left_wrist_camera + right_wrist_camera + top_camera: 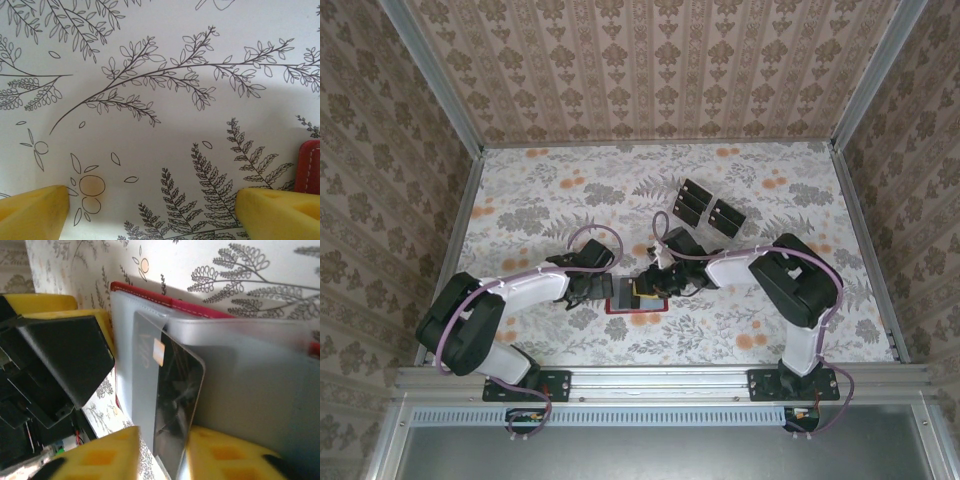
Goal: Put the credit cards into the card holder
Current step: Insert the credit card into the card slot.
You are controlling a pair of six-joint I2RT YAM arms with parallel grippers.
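The card holder (632, 299), a red wallet, lies open on the table between both grippers, its pale inner pockets (250, 375) facing up. One glossy black credit card (175, 395) with a gold chip rests against those pockets. My right gripper (165, 460) (656, 282) straddles the card's near end with its jaws parted: the left finger (100, 455) stands clear of the card and the right one is close beside it. My left gripper (152, 210) (594, 289) is wide open over bare cloth, the wallet's red edge (310, 167) just beyond its right finger. More black cards (696, 203) sit in the tray.
A clear divided tray (708, 211) stands behind the wallet, to the right of centre. The floral tablecloth (540, 200) has free room at the back left and along the front. Patterned walls close in three sides. The left gripper's black body (60, 355) is close beside the wallet.
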